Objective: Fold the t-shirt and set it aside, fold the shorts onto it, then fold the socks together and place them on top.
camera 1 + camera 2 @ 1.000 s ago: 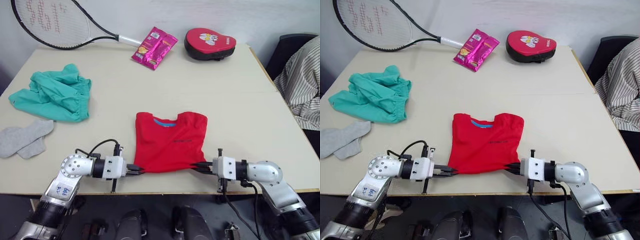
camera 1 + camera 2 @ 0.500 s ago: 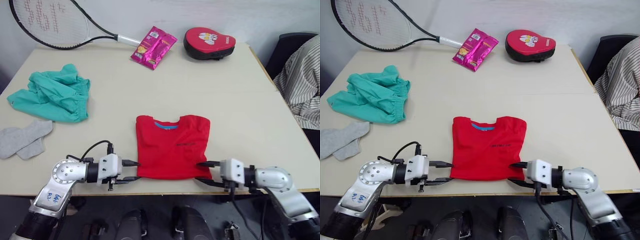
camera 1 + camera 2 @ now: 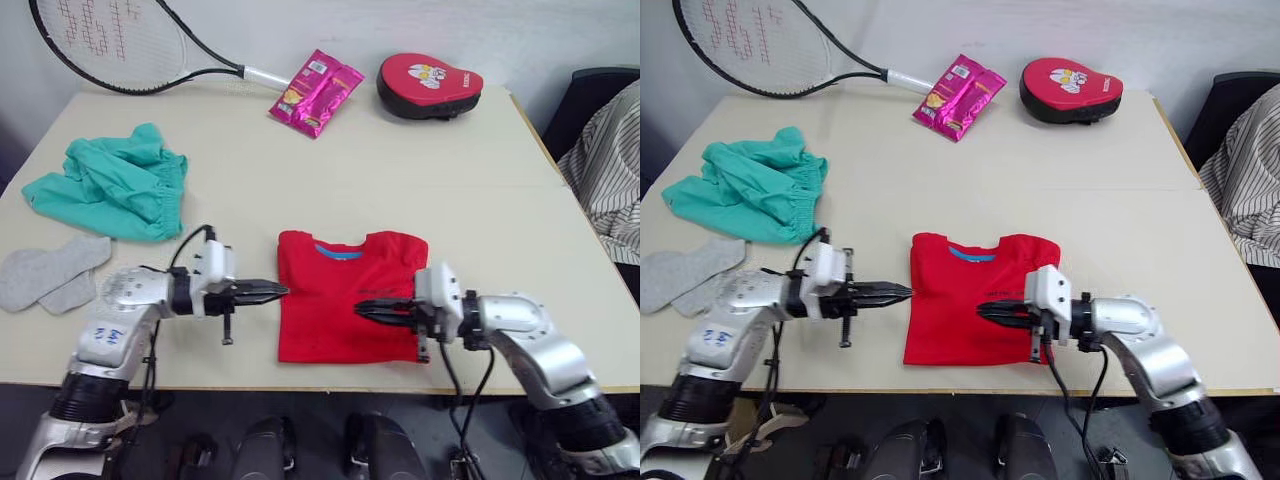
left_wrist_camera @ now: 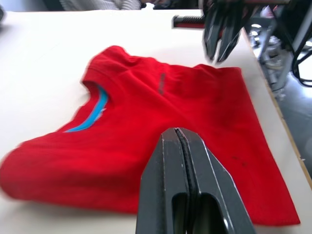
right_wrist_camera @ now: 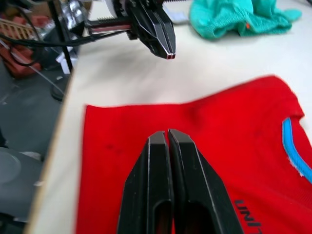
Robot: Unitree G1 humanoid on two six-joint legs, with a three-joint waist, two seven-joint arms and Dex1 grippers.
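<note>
A: Where is the t-shirt (image 3: pixel 350 300)?
B: Folded into a rough rectangle near the front edge of the tabletop (image 3: pixel 400 160), collar with its blue band toward 12 o'clock.

A: And the left pincer (image 3: pixel 278 291)?
B: Fingers pressed together, holding nothing. Its tips sit at the t-shirt's 9 o'clock edge, just beside the cloth.

A: The right pincer (image 3: pixel 362 307)?
B: Also together and empty. It reaches in from 3 o'clock and lies over the red cloth, tips pointing toward the left pincer.

A: The other garments?
B: The shorts (image 3: pixel 110 183) lie crumpled at about 10 o'clock from the t-shirt, well apart from it. The socks (image 3: pixel 50 275) lie flat and overlapping near the left edge, just in front of the shorts.

A: Anything else?
B: A tennis racket (image 3: pixel 120 45), a pink packet (image 3: pixel 315 90) and a red padded mitt (image 3: pixel 428 83) along the far edge, at 12 o'clock.
</note>
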